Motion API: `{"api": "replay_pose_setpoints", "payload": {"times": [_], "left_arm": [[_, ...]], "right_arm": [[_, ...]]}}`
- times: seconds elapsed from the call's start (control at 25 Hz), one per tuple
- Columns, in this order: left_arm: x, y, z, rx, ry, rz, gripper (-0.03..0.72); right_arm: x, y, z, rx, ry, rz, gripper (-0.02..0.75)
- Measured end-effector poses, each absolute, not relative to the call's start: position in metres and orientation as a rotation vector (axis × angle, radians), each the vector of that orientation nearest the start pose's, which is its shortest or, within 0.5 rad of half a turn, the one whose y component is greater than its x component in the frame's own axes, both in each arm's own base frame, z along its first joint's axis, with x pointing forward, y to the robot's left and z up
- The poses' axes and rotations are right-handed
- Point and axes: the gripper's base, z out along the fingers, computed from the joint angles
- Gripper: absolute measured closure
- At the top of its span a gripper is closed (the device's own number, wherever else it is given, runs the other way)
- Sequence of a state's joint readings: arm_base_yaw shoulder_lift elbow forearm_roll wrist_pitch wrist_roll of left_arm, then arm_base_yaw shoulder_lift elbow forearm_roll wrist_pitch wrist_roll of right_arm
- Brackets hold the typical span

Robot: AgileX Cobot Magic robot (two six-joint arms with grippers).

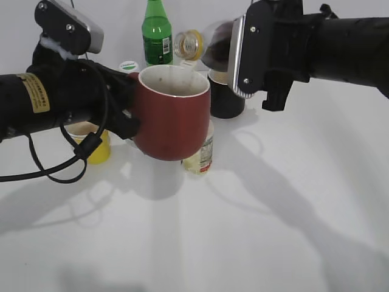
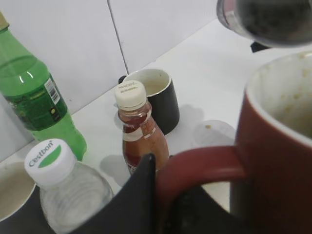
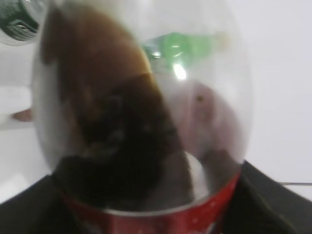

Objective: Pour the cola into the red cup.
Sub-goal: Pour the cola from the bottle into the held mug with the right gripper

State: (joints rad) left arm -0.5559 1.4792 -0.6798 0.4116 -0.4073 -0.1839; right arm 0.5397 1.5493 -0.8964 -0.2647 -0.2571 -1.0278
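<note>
The red cup (image 1: 171, 118) is a wide dark red mug with a pale inside, held up above the table. My left gripper (image 1: 124, 112) is shut on its handle (image 2: 200, 163); the cup's wall fills the right of the left wrist view (image 2: 280, 161). The cola (image 1: 217, 42) lies tilted over, its neck toward the cup's rim from the right. My right gripper (image 1: 243, 58) is shut on the cola, whose clear shoulder with dark liquid and red label fills the right wrist view (image 3: 141, 122). The cola's shoulder also shows at the top right of the left wrist view (image 2: 268, 19).
Behind and under the cup stand a green bottle (image 1: 157, 33), a black mug (image 1: 227, 96), a yellow paper cup (image 1: 91, 141), a small bottle of brown liquid with a cream cap (image 2: 139, 131) and a clear bottle with a white cap (image 2: 63, 187).
</note>
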Motion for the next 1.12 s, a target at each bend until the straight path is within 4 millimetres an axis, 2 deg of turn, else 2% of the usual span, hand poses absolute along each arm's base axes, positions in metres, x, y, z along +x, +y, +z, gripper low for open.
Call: {"api": "replay_pose_setpoints", "payload": {"times": [0.2,1.12], "left_arm": [[0.248,-0.173,0.231,0.812,1.742,-0.396,0.645],[0.249,-0.175,0.239,0.739,1.673,-0.455,0.645]], "right_arm": [[0.294,0.179,0.269,-1.494,1.066,-0.538,0.252],[0.296,0.18,0.281,-1.534,0.796,-0.782,0.253]]}}
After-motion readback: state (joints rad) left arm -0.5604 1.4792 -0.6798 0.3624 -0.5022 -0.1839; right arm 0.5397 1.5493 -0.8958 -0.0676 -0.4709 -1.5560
